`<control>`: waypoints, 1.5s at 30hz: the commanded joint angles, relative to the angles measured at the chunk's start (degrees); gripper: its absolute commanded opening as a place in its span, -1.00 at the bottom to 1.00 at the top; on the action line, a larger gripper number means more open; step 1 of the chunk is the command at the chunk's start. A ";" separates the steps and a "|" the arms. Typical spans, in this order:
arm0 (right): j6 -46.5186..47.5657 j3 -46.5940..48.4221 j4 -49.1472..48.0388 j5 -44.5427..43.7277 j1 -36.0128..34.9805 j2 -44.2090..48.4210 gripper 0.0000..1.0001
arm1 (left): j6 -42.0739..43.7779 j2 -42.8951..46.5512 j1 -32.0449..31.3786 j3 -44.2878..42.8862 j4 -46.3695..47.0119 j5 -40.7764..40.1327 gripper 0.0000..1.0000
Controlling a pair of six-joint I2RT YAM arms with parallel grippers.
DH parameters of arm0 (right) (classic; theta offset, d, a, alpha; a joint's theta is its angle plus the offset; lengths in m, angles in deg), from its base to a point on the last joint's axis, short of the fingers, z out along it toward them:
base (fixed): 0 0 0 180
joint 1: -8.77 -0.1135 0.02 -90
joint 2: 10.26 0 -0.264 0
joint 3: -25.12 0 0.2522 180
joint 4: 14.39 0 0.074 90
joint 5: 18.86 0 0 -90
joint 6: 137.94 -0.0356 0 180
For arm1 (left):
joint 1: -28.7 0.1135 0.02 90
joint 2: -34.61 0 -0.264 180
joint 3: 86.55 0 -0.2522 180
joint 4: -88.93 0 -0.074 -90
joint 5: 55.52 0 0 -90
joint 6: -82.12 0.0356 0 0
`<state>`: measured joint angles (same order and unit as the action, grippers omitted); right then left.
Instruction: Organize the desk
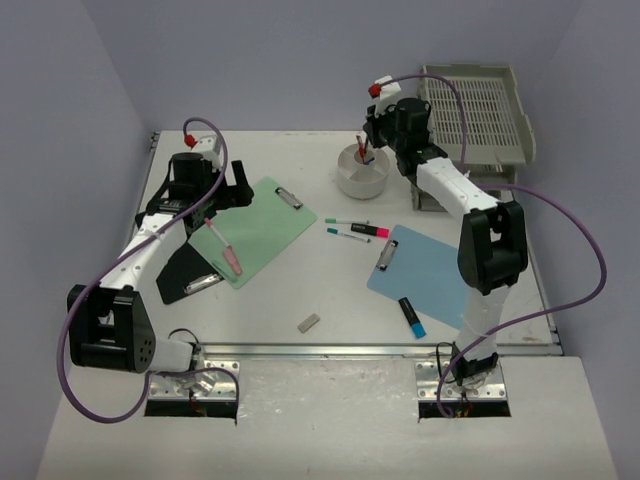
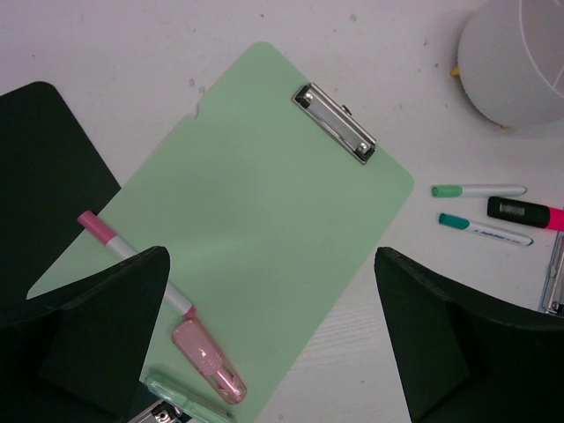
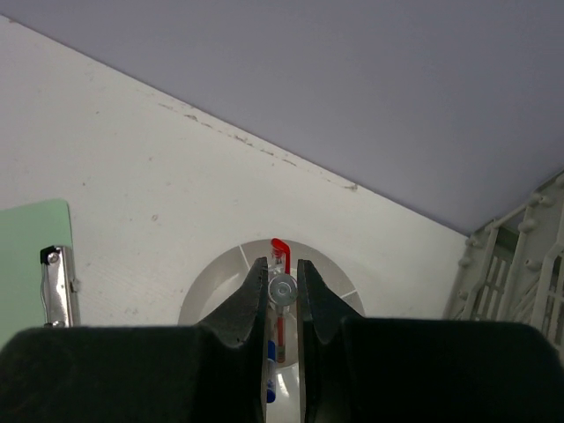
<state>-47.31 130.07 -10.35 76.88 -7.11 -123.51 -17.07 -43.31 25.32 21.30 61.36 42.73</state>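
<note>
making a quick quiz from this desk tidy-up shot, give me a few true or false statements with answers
1. The right hand is shut on a pen over the white cup. True.
2. The left hand grips the green clipboard. False: it hangs open above the clipboard and holds nothing.
3. A pink pen lies on the green clipboard. True.
4. The blue clipboard sits in the grey trays. False: it lies flat on the desk, in front of the trays.
</note>
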 commanded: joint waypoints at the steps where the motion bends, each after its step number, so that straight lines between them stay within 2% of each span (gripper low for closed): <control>1: -2.67 -0.36 -0.14 0.77 0.10 0.49 -0.60 | 1.86 0.27 -0.05 -0.18 0.22 -2.63 1.00; 3: -3.23 0.00 0.60 1.36 0.14 0.57 -0.24 | 2.29 0.31 -0.05 0.10 0.11 -2.79 1.00; 4: -3.26 0.04 1.12 1.54 0.15 0.58 -0.13 | 2.56 0.31 -0.05 0.12 0.10 -2.80 1.00; 8: -4.05 2.37 4.29 3.05 0.15 1.67 0.12 | 4.03 0.31 -0.05 0.30 -0.59 -3.39 1.00; 11: -3.38 3.56 7.53 6.34 0.15 4.11 0.24 | 3.41 0.28 0.07 0.21 -2.08 -6.90 0.99; 15: -1.68 2.27 10.76 8.33 0.15 8.19 0.28 | 0.56 0.12 0.66 1.18 -4.49 -12.58 0.97; 18: -0.92 -2.51 10.91 8.81 0.14 12.50 0.29 | -1.46 -1.31 1.58 2.10 -6.14 -17.07 0.85; 21: 1.48 -8.12 10.07 9.65 0.06 16.91 0.31 | -5.21 -5.66 3.11 0.38 -8.86 -19.67 0.66; 26: 1.71 -14.08 11.67 9.69 0.15 21.27 0.31 | -9.81 -15.19 3.38 -4.45 -12.46 -21.00 0.51; 30: 2.03 -18.03 13.34 9.93 0.15 23.41 0.31 | -11.72 -24.15 4.32 -10.34 -14.61 -24.66 0.20; 33: 2.01 -20.17 14.11 10.09 0.15 24.66 0.31 | -12.65 -28.38 5.44 -13.86 -16.03 -24.82 0.06; 42: 1.48 -20.57 16.10 11.21 0.12 24.77 0.31 | -14.14 -38.44 7.17 -21.01 -19.72 -22.82 0.06; 45: 1.28 -20.17 16.25 11.52 0.12 24.40 0.30 | -14.13 -39.50 7.54 -21.32 -19.83 -21.50 -0.17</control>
<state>-46.03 108.42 7.12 87.14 -7.11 -100.82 -30.15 -80.62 31.71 0.86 43.46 19.98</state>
